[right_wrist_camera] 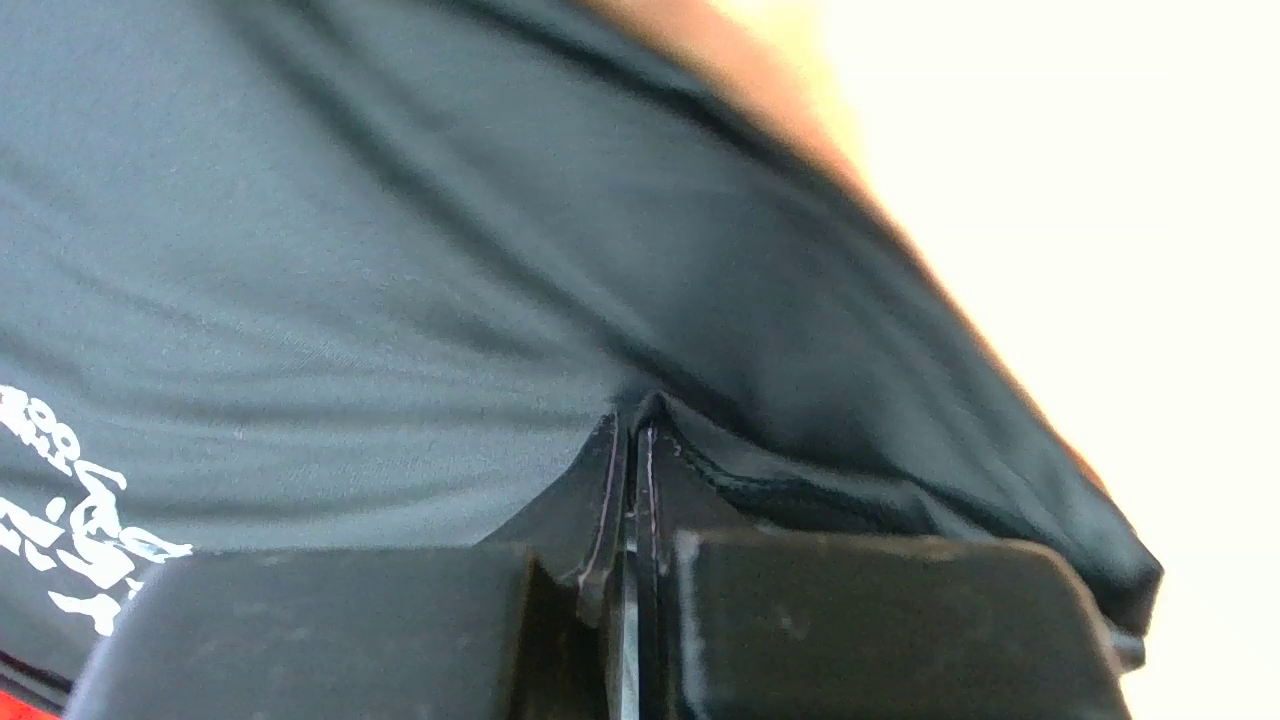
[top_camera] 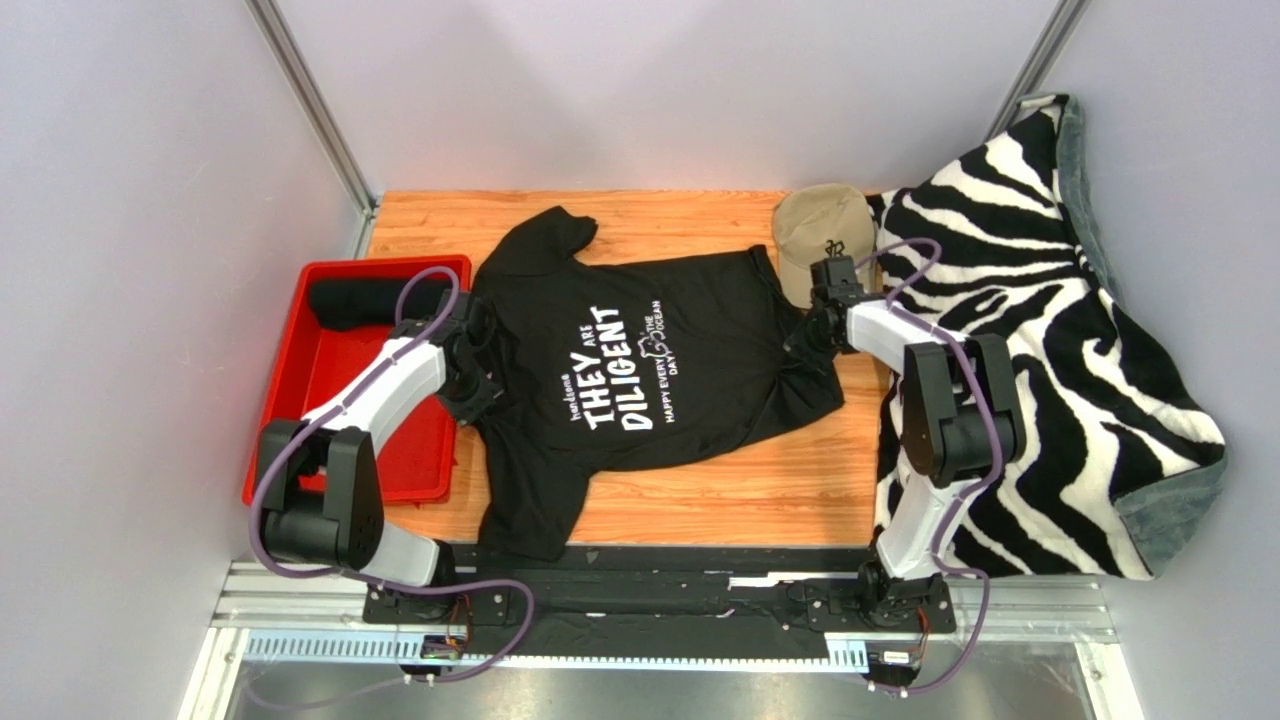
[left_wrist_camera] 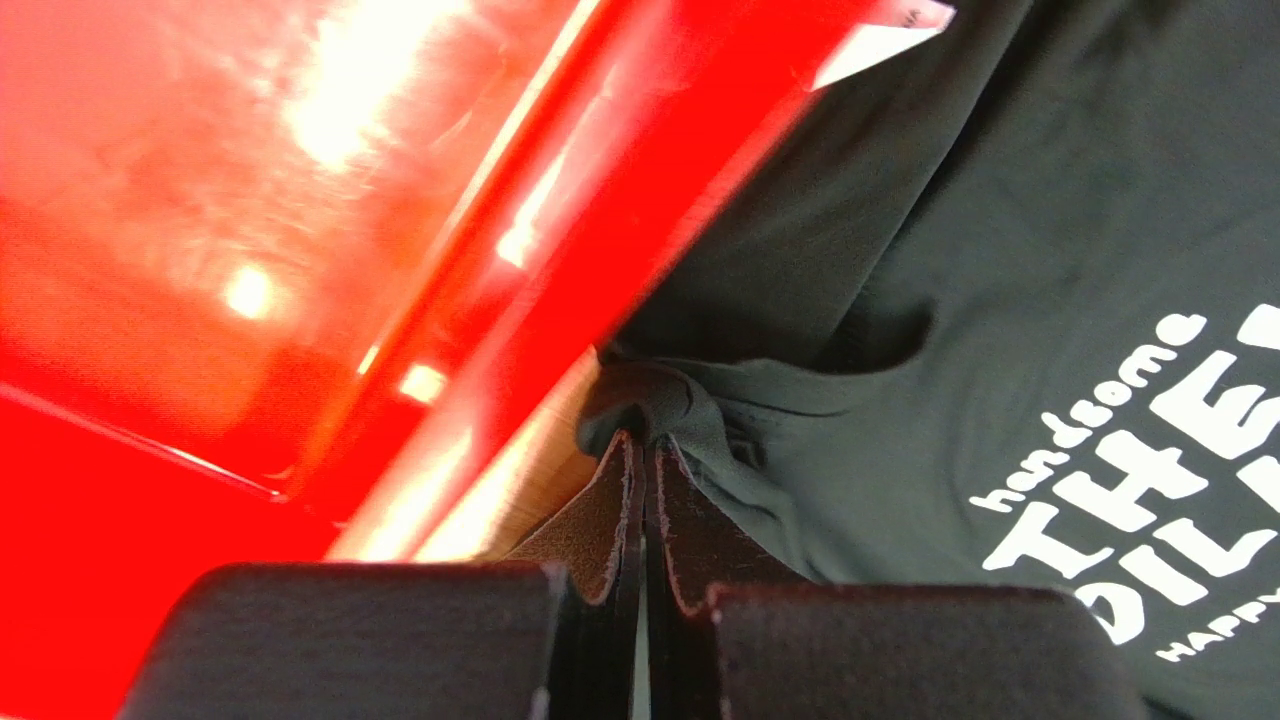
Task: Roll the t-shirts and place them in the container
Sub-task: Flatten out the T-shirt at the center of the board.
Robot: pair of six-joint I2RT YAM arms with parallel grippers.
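left gripper (left_wrist_camera: 646, 446): one, pinched on the collar of the flat t-shirt (top_camera: 646, 360)
right gripper (right_wrist_camera: 631, 431): one, pinched on its hem
flat t-shirt: one, black, spread on wooden table (top_camera: 721, 488)
rolled t-shirt (top_camera: 361, 300): one, in red tray (top_camera: 323, 383)
cap (top_camera: 824, 222): one, far right

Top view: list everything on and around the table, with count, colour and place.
t-shirt: 1, black with white print, spread flat mid-table
roll: 1, black cloth, far end of the tray
tray: 1, red, left of the t-shirt
cap: 1, tan, far right corner of the table
blanket: 1, black-and-white zebra stripes, right of the table
table: 1, light wood, under the t-shirt
left gripper: 1, black, shut on the t-shirt's edge beside the tray
right gripper: 1, black, shut on the t-shirt's opposite edge, near the cap
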